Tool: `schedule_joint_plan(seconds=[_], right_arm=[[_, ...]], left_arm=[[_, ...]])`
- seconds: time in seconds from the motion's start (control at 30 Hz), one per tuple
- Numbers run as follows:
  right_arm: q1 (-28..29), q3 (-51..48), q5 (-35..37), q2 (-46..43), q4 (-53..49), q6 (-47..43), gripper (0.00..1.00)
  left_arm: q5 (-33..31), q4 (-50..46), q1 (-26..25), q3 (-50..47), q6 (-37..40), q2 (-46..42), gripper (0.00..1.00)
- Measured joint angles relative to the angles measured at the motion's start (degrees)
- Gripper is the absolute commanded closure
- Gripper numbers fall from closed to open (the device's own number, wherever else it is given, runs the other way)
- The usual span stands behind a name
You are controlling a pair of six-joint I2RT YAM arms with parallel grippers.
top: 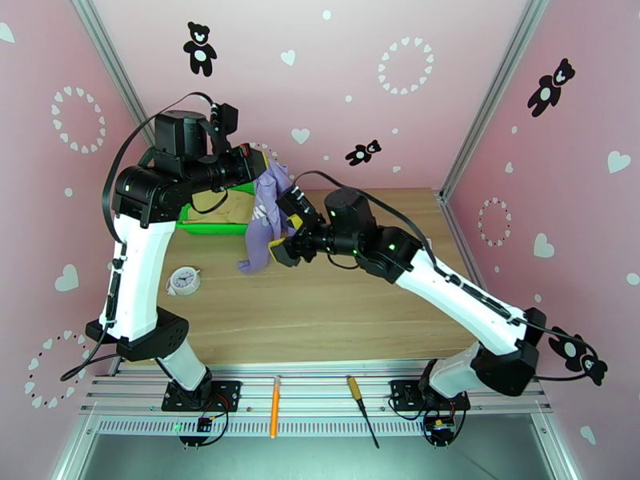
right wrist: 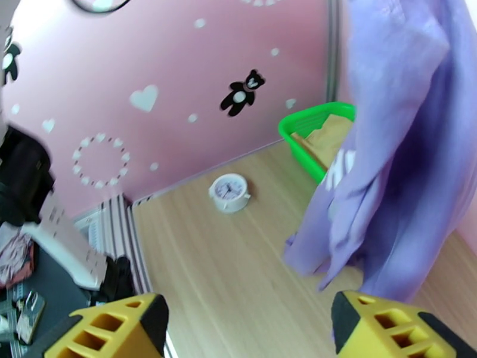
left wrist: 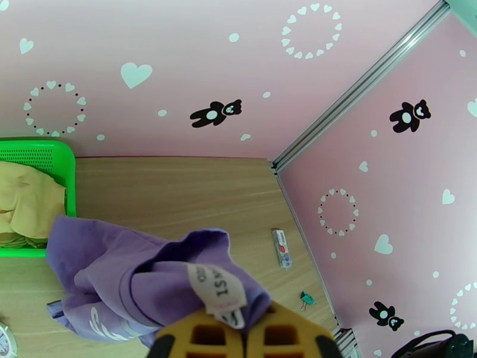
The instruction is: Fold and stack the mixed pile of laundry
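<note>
Lavender-purple printed cloth shirt (top: 268,210) hangs above the wooden worktop (top: 336,314), awaiting spreading.
The left gripper (left wrist: 247,323) has its jaws clamped on the label; the right gripper (right wrist: 249,311), jaws apart beside it, should next pinch a hanging edge.

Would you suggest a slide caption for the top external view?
Left gripper holds the purple shirt up over the table, open right gripper beside its hanging folds, tan garment in the green basket.

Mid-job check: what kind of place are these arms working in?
Likely a lab test booth dressed as a nursery, not a home: pink wall panels with bear decals set in aluminium framing, and a wooden tabletop where the left fingers hold a lavender shirt.
</note>
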Motion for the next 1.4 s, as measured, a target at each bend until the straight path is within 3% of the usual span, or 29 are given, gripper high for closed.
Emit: schedule_joint_plan(seconds=[0.17,0.3,0.4,0.47,0.53,0.63,0.7,0.73,0.77,0.83,1.0,1.1,1.2,1.27,1.4], right_arm=[[0.5,4.7,2.6,3.8,1.4,0.8,0.32],[0.6,10.6,5.5,8.0,1.6,1.4,0.49],[0.7,14.1,8.2,11.0,1.0,1.6,0.74],[0.7,14.9,10.2,11.9,0.2,1.5,1.00],[0.7,15.0,12.1,12.1,-1.4,1.3,1.00],[0.7,15.3,14.8,11.7,-3.8,-0.6,1.00],[0.3,15.4,15.7,10.3,-6.1,-2.5,1.00],[0.0,15.4,15.6,9.1,-8.0,-3.8,1.00],[-0.5,15.4,15.4,7.8,-9.9,-4.9,1.00],[-2.0,15.4,14.4,4.7,-13.2,-6.5,1.00],[-7.5,13.3,10.0,-4.1,-16.7,-7.1,1.00],[-7.4,8.0,7.0,-8.2,-16.2,-5.2,1.00],[-7.1,1.6,5.0,-8.8,-15.7,-1.8,0.89],[-7.2,-2.4,4.1,-7.1,-15.5,0.8,0.73],[-7.2,-13.1,1.9,-2.4,-13.8,8.2,0.47]], left_arm=[[-0.4,0.0,0.0,-2.4,-0.2,0.0,1.00],[-0.4,0.0,0.0,-3.7,-0.7,-0.2,1.00],[-0.5,0.2,0.0,-4.5,-0.9,-0.8,1.00],[-0.6,0.3,0.0,-5.0,-1.0,-1.6,1.00],[-0.7,0.4,0.0,-5.5,-1.0,-2.6,0.98],[-1.4,0.5,0.0,-6.5,-0.7,-4.7,0.69],[-2.3,0.7,0.1,-8.1,-0.6,-6.4,0.61],[-2.4,1.2,0.0,-9.2,-0.4,-7.4,0.70],[-2.6,1.6,0.0,-10.5,-0.4,-8.5,0.85],[-2.8,2.6,-0.1,-13.1,-0.2,-10.2,1.00],[-2.7,6.6,-0.2,-20.4,-0.6,-12.3,1.00],[-2.8,7.8,-0.2,-22.4,-0.6,-11.4,1.00],[-3.4,8.6,-0.2,-26.1,-0.6,-11.6,0.80],[-4.4,9.4,-0.2,-30.8,-0.8,-12.7,0.63],[-6.5,11.3,-0.2,-45.7,-1.8,-15.7,0.51]])
